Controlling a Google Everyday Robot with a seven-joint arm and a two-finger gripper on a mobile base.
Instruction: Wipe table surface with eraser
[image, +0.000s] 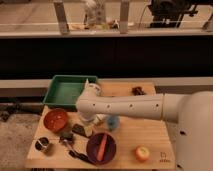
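The eraser (80, 130) is a small flat black block lying on the light tan wooden table surface (135, 132), left of centre. My white arm (130, 106) reaches in from the right across the table. Its wrist bends down just above and right of the eraser. My gripper (89, 123) hangs below the wrist, close to the eraser's right end, mostly hidden by the arm. I cannot tell whether it touches the eraser.
A green tray (65, 92) sits at the back left. An orange bowl (55, 119), metal can (44, 145), purple bowl with a carrot (101, 146), blue cup (113, 123), fruit (142, 152) and dark gadget (137, 91) are on the table.
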